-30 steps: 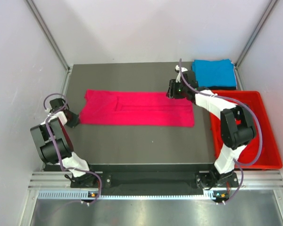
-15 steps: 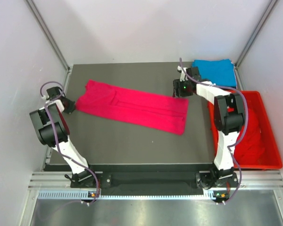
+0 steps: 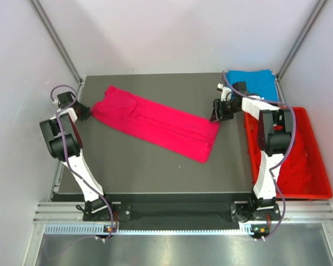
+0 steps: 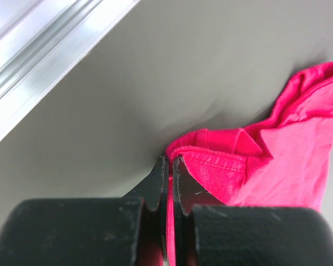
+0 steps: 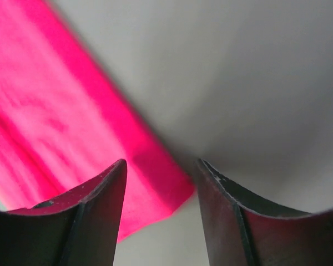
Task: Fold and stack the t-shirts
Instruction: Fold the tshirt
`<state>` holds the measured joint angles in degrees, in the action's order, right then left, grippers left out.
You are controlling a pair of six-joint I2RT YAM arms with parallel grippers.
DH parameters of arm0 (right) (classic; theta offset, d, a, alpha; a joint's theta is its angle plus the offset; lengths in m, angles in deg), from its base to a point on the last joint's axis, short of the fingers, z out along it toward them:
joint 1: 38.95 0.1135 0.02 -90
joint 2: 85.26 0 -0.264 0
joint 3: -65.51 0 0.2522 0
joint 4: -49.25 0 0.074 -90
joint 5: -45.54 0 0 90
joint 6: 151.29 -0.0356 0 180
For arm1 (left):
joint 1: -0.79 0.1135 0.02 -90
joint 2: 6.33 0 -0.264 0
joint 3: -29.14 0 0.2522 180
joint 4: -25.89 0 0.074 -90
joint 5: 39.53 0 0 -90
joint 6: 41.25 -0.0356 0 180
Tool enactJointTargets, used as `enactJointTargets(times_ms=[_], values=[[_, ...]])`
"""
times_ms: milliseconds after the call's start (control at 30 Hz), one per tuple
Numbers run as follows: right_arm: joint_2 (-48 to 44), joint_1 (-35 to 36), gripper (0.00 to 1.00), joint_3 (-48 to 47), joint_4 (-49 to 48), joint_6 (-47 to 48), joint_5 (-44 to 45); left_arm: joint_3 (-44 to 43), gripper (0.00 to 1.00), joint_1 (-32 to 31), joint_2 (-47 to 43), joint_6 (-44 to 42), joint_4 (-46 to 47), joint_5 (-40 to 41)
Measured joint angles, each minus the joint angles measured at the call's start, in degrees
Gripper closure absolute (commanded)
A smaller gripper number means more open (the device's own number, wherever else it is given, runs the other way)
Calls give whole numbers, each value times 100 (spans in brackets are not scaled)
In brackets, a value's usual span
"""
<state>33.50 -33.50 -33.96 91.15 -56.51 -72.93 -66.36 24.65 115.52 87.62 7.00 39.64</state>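
A pink-magenta t-shirt (image 3: 155, 122), folded into a long strip, lies slanted across the dark table from far left to middle right. My left gripper (image 3: 84, 112) is shut on its near-left corner; in the left wrist view the jaws (image 4: 169, 163) pinch the hem of the pink cloth (image 4: 277, 155). My right gripper (image 3: 217, 114) is open just above the strip's right corner; in the right wrist view the pink corner (image 5: 155, 183) lies between and below its spread fingers (image 5: 102, 194). A folded sky-blue t-shirt (image 3: 253, 84) lies at the far right corner. Red t-shirts (image 3: 291, 166) lie in the crate.
A rigid red plastic crate (image 3: 316, 149) stands off the table's right edge. Metal frame posts rise at the far corners (image 3: 58, 41). A rail (image 4: 39, 61) runs along the table's left edge, close to my left gripper.
The pink strip has swung from lying level to slanting, its left end carried farther back by my left gripper. My right gripper has drawn right.
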Motion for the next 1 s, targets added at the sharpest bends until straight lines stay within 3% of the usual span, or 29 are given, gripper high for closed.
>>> enactJointTargets(times_ms=[300, 633, 700, 767, 833, 1000], values=[[-133, 2, 60, 380, 33, 22, -249, -627, 100, -31, 455, -4, 2, -289], [-575, 2, 96, 1189, -157, -251, -157, -1187, 99, -127, 859, -66, -4, -610], [-804, 2, 100, 1528, -273, -481, -55, -1314, 95, -168, 949, -107, -9, -708], [-1027, 2, 100, 1864, -391, -699, 2, -1429, 89, -214, 1034, -136, -13, -809], [-1314, 2, 100, 2288, -632, -966, 61, -1582, 76, -275, 1141, -168, -42, -938], [-2184, 33, 100, 3541, -1211, -1624, 90, -1980, 62, -450, 1351, -306, -138, -1207]])
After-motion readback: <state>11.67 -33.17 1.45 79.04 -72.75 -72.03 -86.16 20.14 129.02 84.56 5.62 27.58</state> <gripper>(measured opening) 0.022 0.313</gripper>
